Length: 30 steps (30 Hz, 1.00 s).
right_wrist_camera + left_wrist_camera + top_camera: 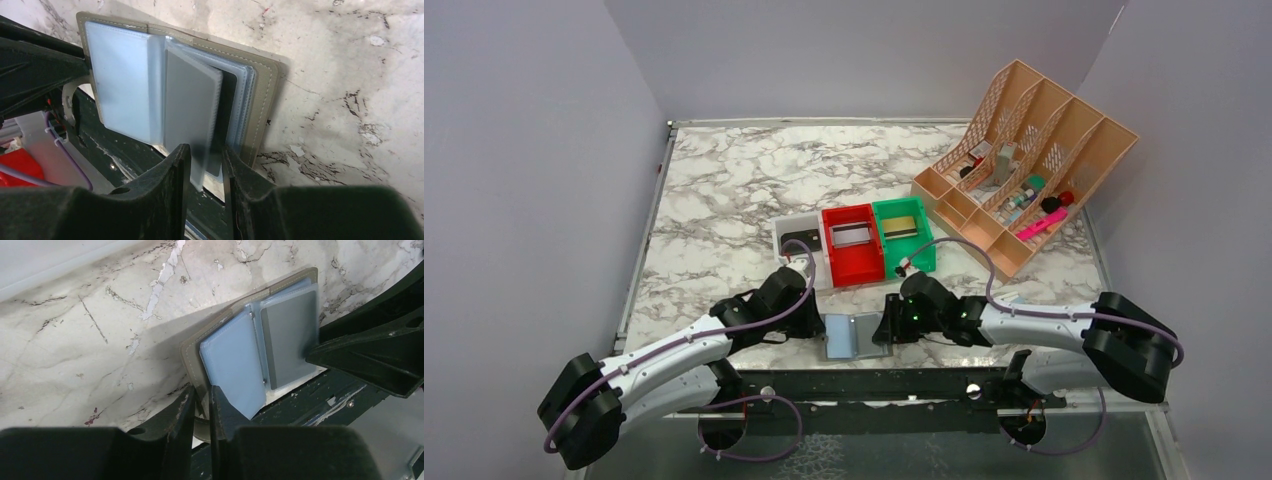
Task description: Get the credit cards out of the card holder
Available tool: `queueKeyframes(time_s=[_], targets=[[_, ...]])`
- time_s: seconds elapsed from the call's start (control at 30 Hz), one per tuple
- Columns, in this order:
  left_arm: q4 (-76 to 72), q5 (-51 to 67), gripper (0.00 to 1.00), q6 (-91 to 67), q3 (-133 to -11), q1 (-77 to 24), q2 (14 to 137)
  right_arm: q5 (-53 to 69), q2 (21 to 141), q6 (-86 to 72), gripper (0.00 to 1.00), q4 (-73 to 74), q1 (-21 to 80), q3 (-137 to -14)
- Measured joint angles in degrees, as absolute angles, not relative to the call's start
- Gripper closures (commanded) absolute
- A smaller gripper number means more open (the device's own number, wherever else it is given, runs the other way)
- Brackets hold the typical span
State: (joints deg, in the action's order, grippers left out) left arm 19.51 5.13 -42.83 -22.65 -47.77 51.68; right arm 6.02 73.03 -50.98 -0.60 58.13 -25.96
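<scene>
Find the card holder (854, 336) spread open over the table's (724, 200) near edge, a black credit card (228, 100) showing behind the grey leaf. Hold firm with left fingers (177, 415), still closing at the cover's edge; shift right fingers (175, 170), part open around that leaf, onto the card alone before pulling.

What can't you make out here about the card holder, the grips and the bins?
1. Card count: in the right wrist view the leaves of the card holder overlap, and only an edge of a black card shows.
2. Grips: in the top view the left gripper and right gripper cover the holder's sides, and the wrist views leave contact unclear.
3. Contents of the white bin, red bin and green bin: too small in the top view.
</scene>
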Motion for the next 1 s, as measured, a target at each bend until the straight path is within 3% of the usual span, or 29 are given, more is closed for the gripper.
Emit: queueKeyframes(time_s=[0.3, 0.77, 1.0], targets=[[19.4, 4.4, 0.93, -43.1, -22.0, -47.9, 52.1, 7.1, 73.6, -51.0, 0.68, -1.7, 58.1, -26.0], [18.7, 4.4, 0.95, -44.8, -21.1, -48.5, 52.0, 7.6, 72.5, -49.9, 0.65, 0.1, 58.1, -28.1], [18.0, 4.2, 0.96, -45.2, -20.5, -48.5, 52.0, 11.6, 72.5, -49.9, 0.68, -3.0, 58.1, -28.1]])
